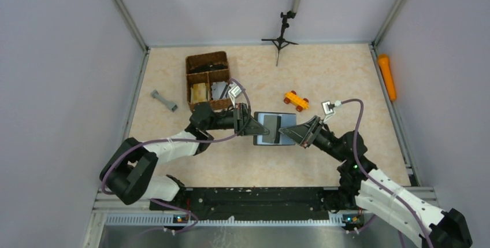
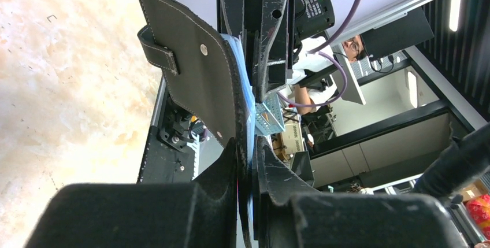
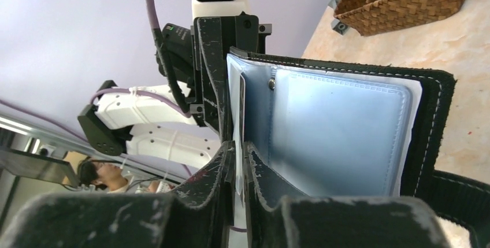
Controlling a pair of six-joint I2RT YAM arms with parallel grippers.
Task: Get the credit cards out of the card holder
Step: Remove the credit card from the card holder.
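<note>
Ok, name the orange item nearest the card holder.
The orange toy car, just beyond the card holder; the orange cylinder lies away by the right wall.

Brown wicker divided basket [image 1: 189, 80] stands far left. Grey bar-shaped piece [image 1: 164, 100] lies just left of it. Orange toy car [image 1: 296, 100] sits centre-right. Black tripod [image 1: 281, 34] stands at the far edge.

Basket [image 1: 206, 57], toy car [image 1: 295, 100] crowd behind card holder [image 1: 274, 128].
</note>
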